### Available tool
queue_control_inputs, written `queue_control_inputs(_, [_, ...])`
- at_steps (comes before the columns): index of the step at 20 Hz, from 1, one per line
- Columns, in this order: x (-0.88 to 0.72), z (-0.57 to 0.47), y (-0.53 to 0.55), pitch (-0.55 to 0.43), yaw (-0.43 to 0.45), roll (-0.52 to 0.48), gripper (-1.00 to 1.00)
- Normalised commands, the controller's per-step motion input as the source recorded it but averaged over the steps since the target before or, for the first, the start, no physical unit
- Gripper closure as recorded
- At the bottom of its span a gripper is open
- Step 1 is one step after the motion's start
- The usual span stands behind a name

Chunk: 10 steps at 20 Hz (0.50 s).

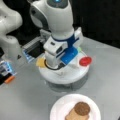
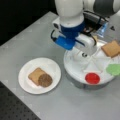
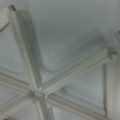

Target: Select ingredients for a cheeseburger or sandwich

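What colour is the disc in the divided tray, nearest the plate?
Red. The disc shows best in a front view, lying in a compartment of the white divided tray.

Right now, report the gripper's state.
Gripper: low over the white divided tray, near its center; open or shut cannot be told, and nothing visibly held.

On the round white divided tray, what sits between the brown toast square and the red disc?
In a front view, the green leaf piece lies between the brown toast square and the red disc, each in its own compartment of the round white divided tray.
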Motion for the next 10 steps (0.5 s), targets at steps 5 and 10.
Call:
queue_control_inputs(5, [-0.35,-0.15,0.26,-0.153,0.079,-0.136,-1.0])
queue_control_inputs(10, [-0.24,-0.13,0.03,-0.161,0.059,-0.096,-1.0])
